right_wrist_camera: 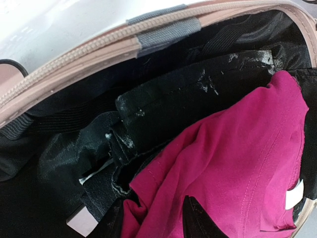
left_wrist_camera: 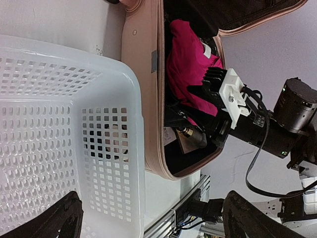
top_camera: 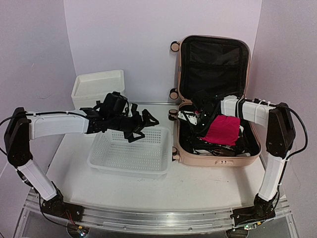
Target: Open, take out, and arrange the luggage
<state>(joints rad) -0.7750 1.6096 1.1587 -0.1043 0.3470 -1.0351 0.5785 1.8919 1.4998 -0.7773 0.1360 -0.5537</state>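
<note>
The walls are pale purple and the table is white. The luggage sits on the right side of the table. It is already open, and its lid stands up at the back by the wall. The bottom half lies flat, full of dark things, with a bright pink cloth on top.

The right gripper is down inside the luggage, right at the left edge of the pink cloth. Its jaws are part open, but I cannot tell if they have hold of anything. Its own camera shows two dark finger tips, low against the cloth.

The left gripper hangs over the white basket, which sits just to the left of the luggage. Its jaws are wide apart with nothing in them. A white box sits at the back left.

The right arm is much nearer to the things in the luggage, so I think it should do the picking. The cloth lies below and to the right of its jaws, all crumpled, with no clear long side. The basket is off to the left, past the luggage wall, so anything picked has to go up first and then across
</note>
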